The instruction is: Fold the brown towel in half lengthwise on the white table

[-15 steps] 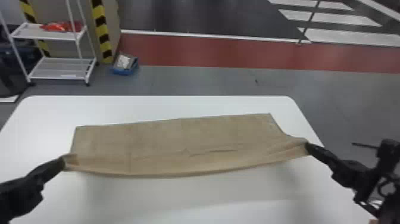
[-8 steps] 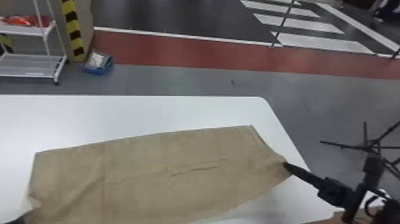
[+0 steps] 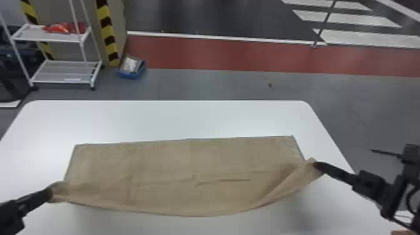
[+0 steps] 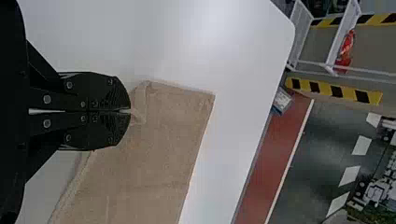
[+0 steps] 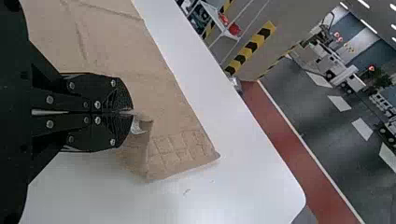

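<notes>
1. Left gripper [image 3: 50, 193]: located at the lower left of the head view. Jaws are closed on the near left corner area of the brown towel [image 3: 175, 175]; in the left wrist view, a pinch of cloth sits between the tips.
2. Right gripper [image 3: 315, 165]: located at the lower right of the head view. Jaws are closed on the right end of the towel; the right wrist view shows cloth gathered at the tips.
3. Towel: spans the lower half of the head view between both grippers. The near edge sags in a curve at lower centre; a slanting crease runs near the right end. The far edge lies nearly straight across the middle.
4. White worktop [image 3: 193, 118]: supports the towel. Shadows lie on its surface below the towel's near edge. Its far edge crosses mid-frame and has rounded corners.
5. Blue box [image 3: 129, 75]: on the grey floor, upper left.
6. White rack [image 3: 62, 75]: upper left; a red item [image 3: 64, 28] rests on its upper shelf.
7. Red floor band [image 3: 234, 56]: crosses the upper frame.
8. White floor stripes [image 3: 347, 18]: upper right.
</notes>
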`<act>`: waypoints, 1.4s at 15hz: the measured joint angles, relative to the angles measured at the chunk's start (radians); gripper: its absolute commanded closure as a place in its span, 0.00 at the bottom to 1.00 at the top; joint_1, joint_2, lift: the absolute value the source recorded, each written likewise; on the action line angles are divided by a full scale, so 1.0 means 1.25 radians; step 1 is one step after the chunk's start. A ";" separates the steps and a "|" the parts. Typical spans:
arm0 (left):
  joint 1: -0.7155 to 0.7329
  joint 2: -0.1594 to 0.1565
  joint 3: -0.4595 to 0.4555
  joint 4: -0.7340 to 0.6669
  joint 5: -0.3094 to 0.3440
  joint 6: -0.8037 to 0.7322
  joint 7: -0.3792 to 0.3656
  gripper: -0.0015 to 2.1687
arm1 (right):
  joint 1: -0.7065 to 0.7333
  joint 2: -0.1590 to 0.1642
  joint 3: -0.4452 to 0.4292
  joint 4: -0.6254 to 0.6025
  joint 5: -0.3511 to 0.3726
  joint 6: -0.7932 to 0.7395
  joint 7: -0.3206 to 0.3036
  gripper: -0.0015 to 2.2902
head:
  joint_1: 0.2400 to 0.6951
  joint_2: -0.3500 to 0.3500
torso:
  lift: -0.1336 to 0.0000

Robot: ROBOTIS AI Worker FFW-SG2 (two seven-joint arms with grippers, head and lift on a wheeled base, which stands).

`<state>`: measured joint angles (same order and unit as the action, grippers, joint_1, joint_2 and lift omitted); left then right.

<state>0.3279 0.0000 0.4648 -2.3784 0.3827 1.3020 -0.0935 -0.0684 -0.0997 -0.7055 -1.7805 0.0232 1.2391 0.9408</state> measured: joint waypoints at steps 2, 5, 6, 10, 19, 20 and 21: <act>-0.040 0.000 0.000 0.039 -0.025 -0.009 0.015 0.87 | -0.090 -0.032 0.005 0.102 0.009 0.044 -0.049 0.58 | 1.00 0.36 | 0.58; -0.107 0.000 -0.003 0.104 -0.066 -0.017 0.021 0.87 | -0.195 -0.074 0.035 0.252 0.008 0.104 -0.103 0.58 | 1.00 0.40 | 0.58; -0.131 0.000 -0.013 0.129 -0.086 -0.019 0.021 0.87 | -0.216 -0.082 0.054 0.290 0.010 0.097 -0.118 0.58 | 1.00 0.41 | 0.58; -0.238 0.000 -0.080 0.306 -0.168 -0.124 0.043 0.75 | -0.279 -0.101 0.126 0.457 0.013 -0.064 -0.184 0.58 | 1.00 0.42 | 0.58; -0.340 0.003 -0.179 0.533 -0.277 -0.372 0.059 0.01 | -0.332 -0.097 0.171 0.630 -0.004 -0.375 -0.236 0.03 | 1.00 0.41 | 0.58; -0.342 0.011 -0.179 0.544 -0.285 -0.376 0.060 0.01 | -0.331 -0.099 0.168 0.632 -0.006 -0.388 -0.235 0.03 | 1.00 0.41 | 0.58; -0.344 0.022 -0.175 0.555 -0.290 -0.381 0.058 0.01 | -0.327 -0.101 0.163 0.633 -0.009 -0.400 -0.231 0.03 | 1.00 0.42 | 0.58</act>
<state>-0.1015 0.0276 0.2459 -1.6851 0.0201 0.8263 -0.0207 -0.4773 -0.2266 -0.5022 -0.9890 0.0125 0.7388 0.6520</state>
